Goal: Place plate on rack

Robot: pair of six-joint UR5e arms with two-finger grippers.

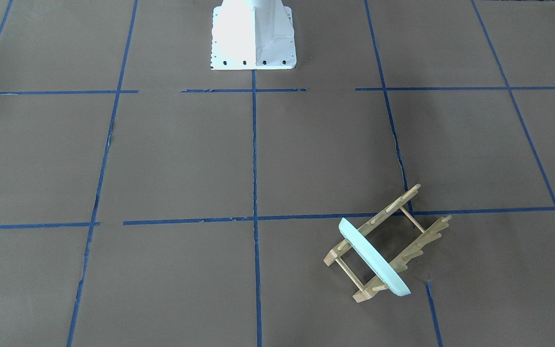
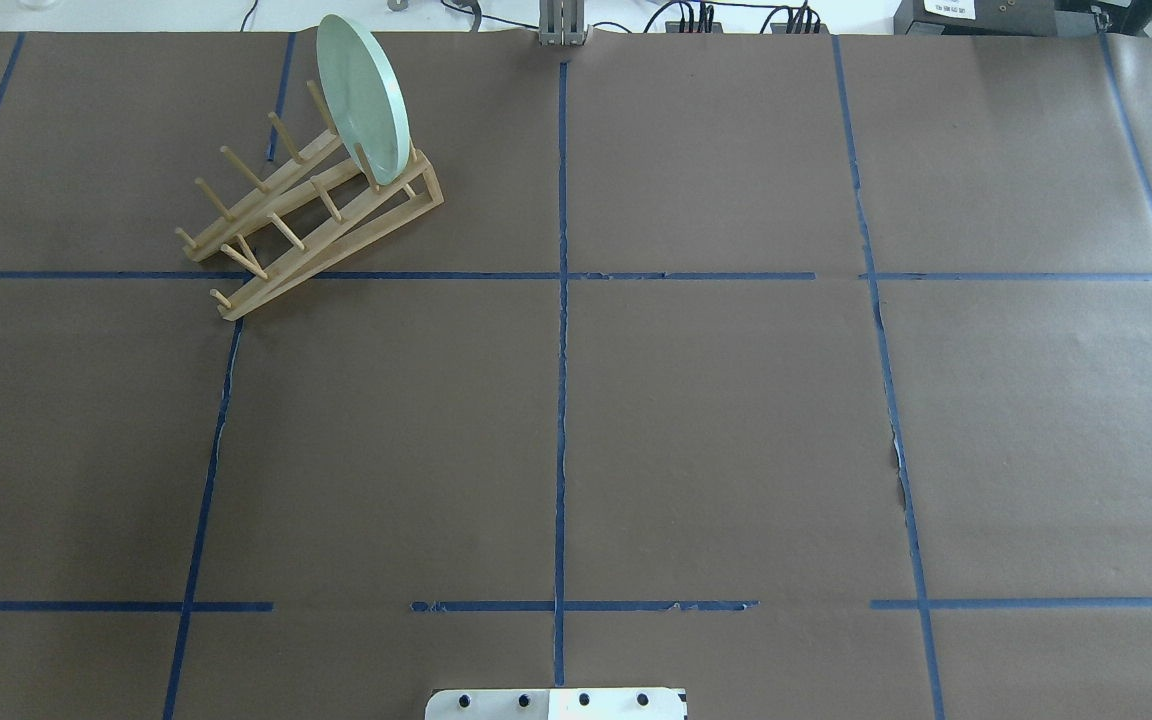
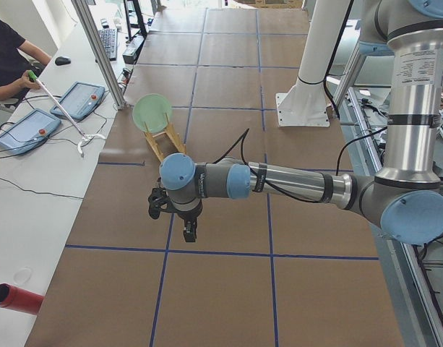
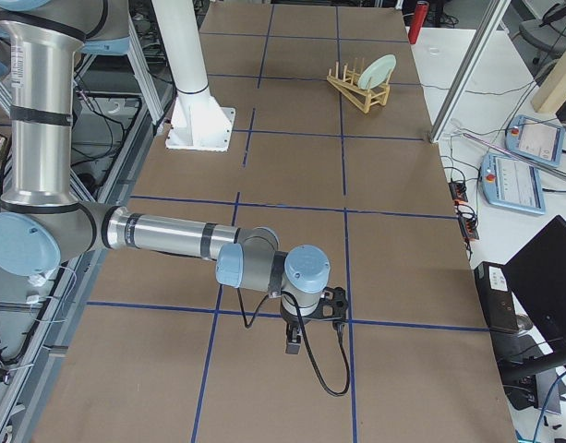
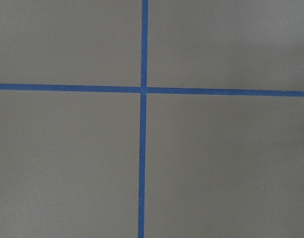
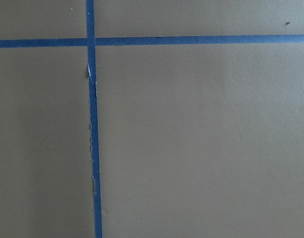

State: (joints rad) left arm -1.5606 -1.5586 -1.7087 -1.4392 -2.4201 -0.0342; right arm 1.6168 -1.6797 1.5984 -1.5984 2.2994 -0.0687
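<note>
The plate [image 2: 364, 95] stands on edge at one end of the rack [image 2: 306, 215], on the far left of the surface [image 2: 716, 420]. Whether the left fingers [image 3: 188, 233] or right fingers [image 4: 294, 346] are apart cannot be told.

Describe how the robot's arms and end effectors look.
Left arm and right arm: silver tubes, light-blue joint caps, and a printed label on each upright tube. The left end effector and right end effector are small and black, each with a loose black cable looping from it.
</note>
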